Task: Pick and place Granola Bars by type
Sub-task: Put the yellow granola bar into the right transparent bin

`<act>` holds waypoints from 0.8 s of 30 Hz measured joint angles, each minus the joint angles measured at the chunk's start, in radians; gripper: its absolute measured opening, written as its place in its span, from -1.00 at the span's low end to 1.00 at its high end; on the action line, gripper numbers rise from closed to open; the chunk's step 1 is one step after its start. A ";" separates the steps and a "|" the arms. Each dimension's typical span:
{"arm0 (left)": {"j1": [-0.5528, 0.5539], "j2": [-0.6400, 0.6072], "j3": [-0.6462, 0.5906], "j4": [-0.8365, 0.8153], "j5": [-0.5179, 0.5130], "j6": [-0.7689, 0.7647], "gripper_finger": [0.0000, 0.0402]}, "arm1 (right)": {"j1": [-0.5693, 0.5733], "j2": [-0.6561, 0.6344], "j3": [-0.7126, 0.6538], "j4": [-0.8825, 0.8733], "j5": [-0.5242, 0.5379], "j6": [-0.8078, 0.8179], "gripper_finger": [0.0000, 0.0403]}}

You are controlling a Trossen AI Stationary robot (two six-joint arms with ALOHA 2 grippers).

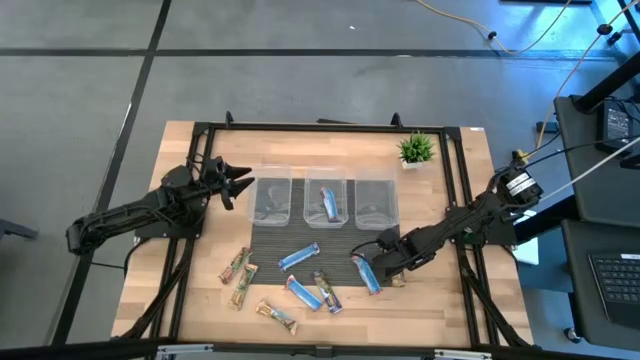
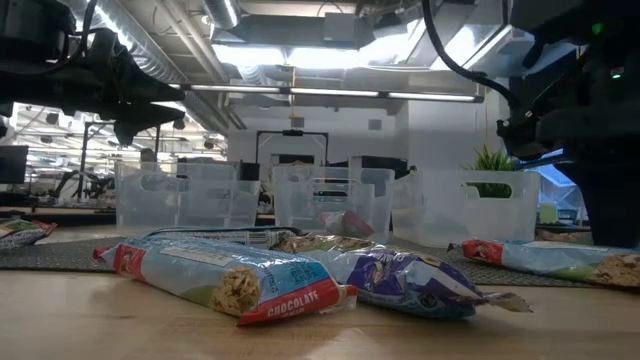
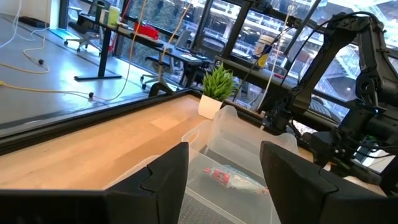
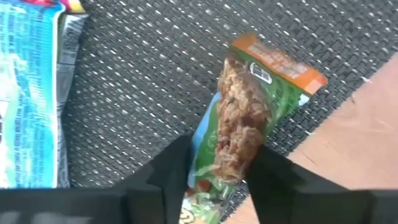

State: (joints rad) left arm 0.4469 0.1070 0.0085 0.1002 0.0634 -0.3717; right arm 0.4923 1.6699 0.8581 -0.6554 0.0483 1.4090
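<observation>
Three clear bins [image 1: 328,202] stand in a row on a dark mat [image 1: 345,245]; the middle one holds a blue bar [image 1: 328,204]. Loose granola bars lie in front of them: blue [image 1: 299,257], blue [image 1: 303,292], blue, purple multicoloured [image 1: 328,292], and three tan ones at the left [image 1: 235,265]. My right gripper [image 1: 380,265] is low at the mat's right edge, shut on a green-and-orange bar [image 4: 249,118], beside a blue bar [image 1: 368,274]. My left gripper [image 1: 243,186] hangs open in the air by the left bin. My right gripper pinches the green-and-orange bar between its two fingers [image 4: 171,171], around the bar's middle. The fingers lie along the bar, one on each long side. Its orange far end [image 4: 280,62] reaches over the dark mat; whether it is lifted clear, I cannot tell.
A small potted plant [image 1: 416,150] stands at the far right corner. A black frame [image 1: 330,127] rims the wooden table. Bare wood lies right of the mat [image 4: 367,124] and along the near edge. The left [image 1: 270,200] and right [image 1: 375,203] bins look unfilled.
</observation>
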 joint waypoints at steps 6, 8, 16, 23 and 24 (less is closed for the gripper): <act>0.000 0.000 0.000 0.004 0.000 0.000 -0.04 | 0.000 0.008 0.046 -0.034 -0.038 -0.006 -0.56; 0.000 0.000 0.000 0.011 0.000 0.000 -0.04 | 0.001 0.007 0.073 -0.031 -0.044 -0.030 -0.62; 0.000 0.000 0.000 0.142 0.001 0.006 -0.06 | -0.013 0.006 0.222 -0.163 -0.049 -0.184 -0.63; 0.000 0.000 0.009 0.232 0.036 0.009 -0.07 | -0.084 0.005 0.442 -0.523 0.104 -0.337 -0.62; 0.000 0.000 0.017 0.231 0.042 0.009 -0.07 | -0.099 0.004 0.478 -0.584 0.132 -0.369 -0.63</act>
State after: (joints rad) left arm 0.4469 0.1074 0.0255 0.3316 0.1058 -0.3626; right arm 0.3938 1.6741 1.3361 -1.2391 0.1801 1.0397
